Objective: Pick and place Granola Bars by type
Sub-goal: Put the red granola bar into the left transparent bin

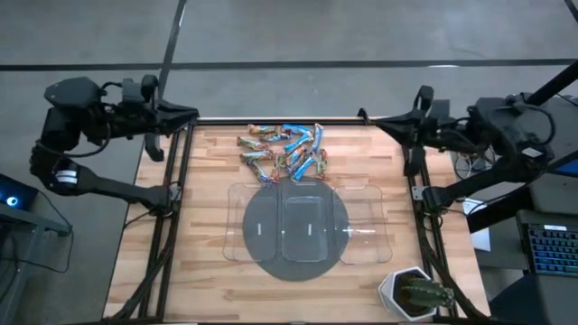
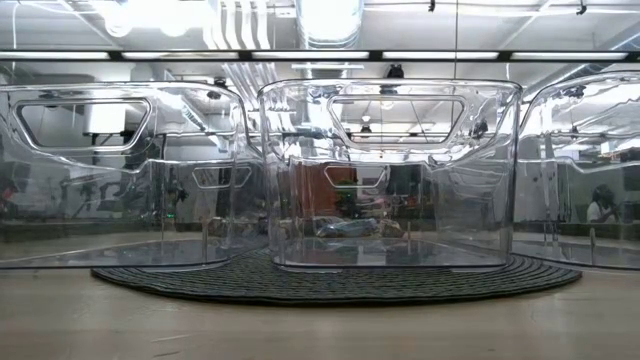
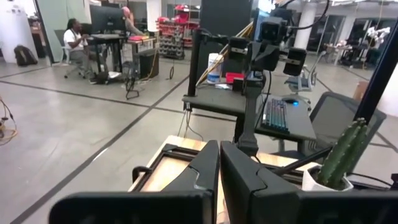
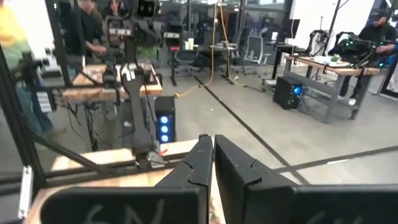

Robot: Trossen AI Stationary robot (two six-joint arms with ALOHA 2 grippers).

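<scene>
The Granola Bars (image 1: 284,149) lie in a loose pile on the wooden table top, at its far middle. Blue, orange-brown and red wrappers are mixed together. My left gripper (image 1: 190,115) hovers shut over the table's far left corner, level and pointing toward the right side. In its own wrist view the left gripper (image 3: 219,146) has its fingers closed together with nothing between them. My right gripper (image 1: 366,117) hovers shut over the far right corner, pointing toward the left side. The right gripper (image 4: 211,140) is likewise closed and empty. Both stand well apart from the bars.
Three clear plastic trays, left (image 1: 237,221), middle (image 1: 305,194) and right (image 1: 379,221), stand side by side on a dark round mat (image 1: 298,269) nearer than the bars. In the low view the trays (image 2: 390,95) fill the picture. A potted cactus (image 1: 415,293) stands at the near right corner.
</scene>
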